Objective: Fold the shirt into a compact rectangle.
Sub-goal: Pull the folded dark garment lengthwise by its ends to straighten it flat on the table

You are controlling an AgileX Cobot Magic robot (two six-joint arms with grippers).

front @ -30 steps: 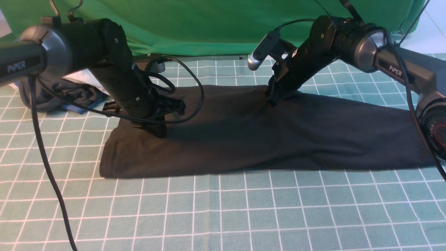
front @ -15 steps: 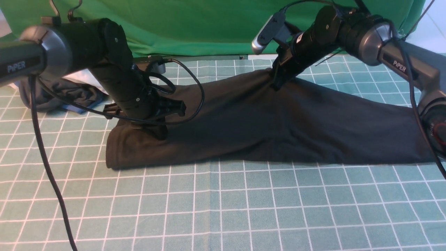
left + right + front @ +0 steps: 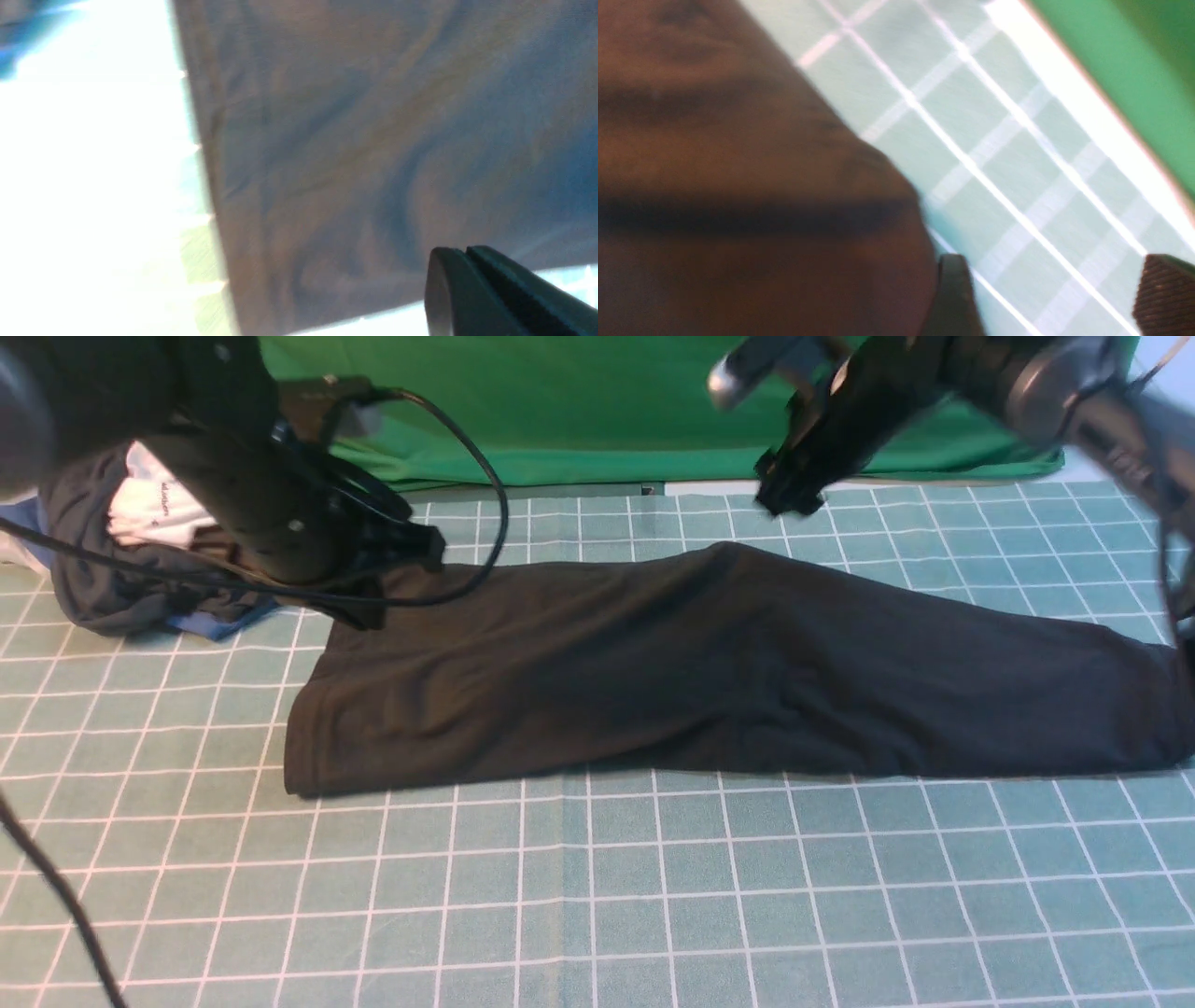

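- Shirt [image 3: 709, 681], black cotton, long flat strip, on green gridded tabletop [image 3: 597, 896], below both jaws.
- Right jaws spread, empty.
- Left jaws pressed together near shirt edge.

The shirt [image 3: 709, 681] lies on the tabletop [image 3: 597, 896] as one long black band, running from my left across to my right. Plain black cloth faces up. Its left end is a straight, squared edge, and its right end reaches the side of the front view. The far edge comes to a blunt point near the middle, with shallow creases below it.
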